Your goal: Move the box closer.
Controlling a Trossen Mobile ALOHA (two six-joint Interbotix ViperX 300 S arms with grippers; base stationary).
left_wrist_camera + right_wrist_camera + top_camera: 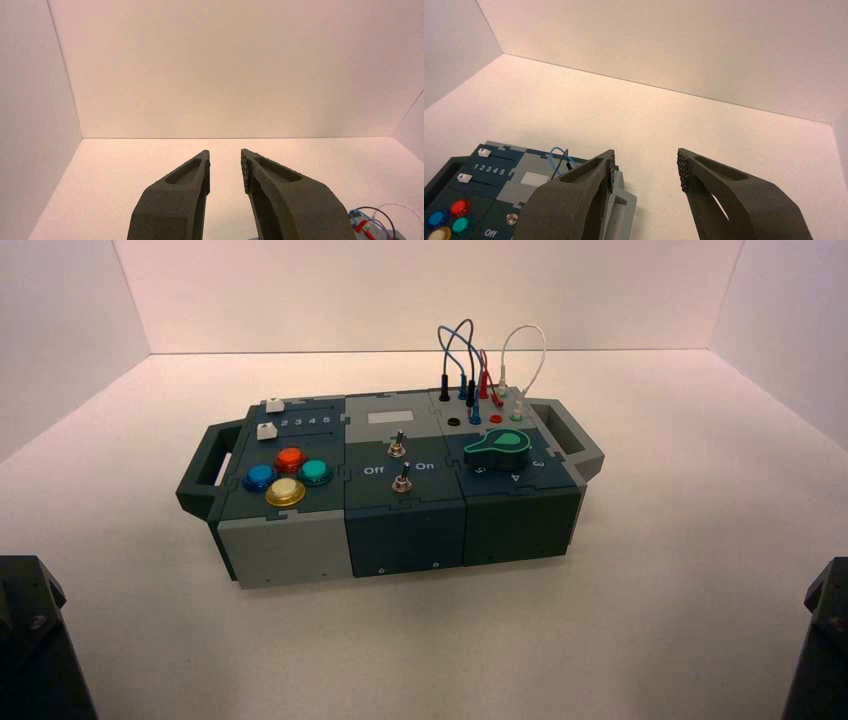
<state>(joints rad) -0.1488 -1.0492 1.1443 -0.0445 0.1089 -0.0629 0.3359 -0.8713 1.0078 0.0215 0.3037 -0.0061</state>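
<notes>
The box (390,480) stands in the middle of the table, long side toward me, its grey handles at each end. It bears four round buttons (287,476), two toggle switches (399,462), a green knob (497,448) and plugged wires (470,360). My left arm (30,640) and right arm (825,640) sit low at the near corners, apart from the box. My left gripper (225,156) is open and empty and faces the back wall. My right gripper (646,159) is open and empty, with the box's right handle (621,210) showing beside one finger.
White walls enclose the table on three sides. The right wrist view shows the box's sliders (484,151) by the lettering "1 2 3 4 5", with both white tabs at the 1. The left wrist view catches the wires and a bit of the box's top.
</notes>
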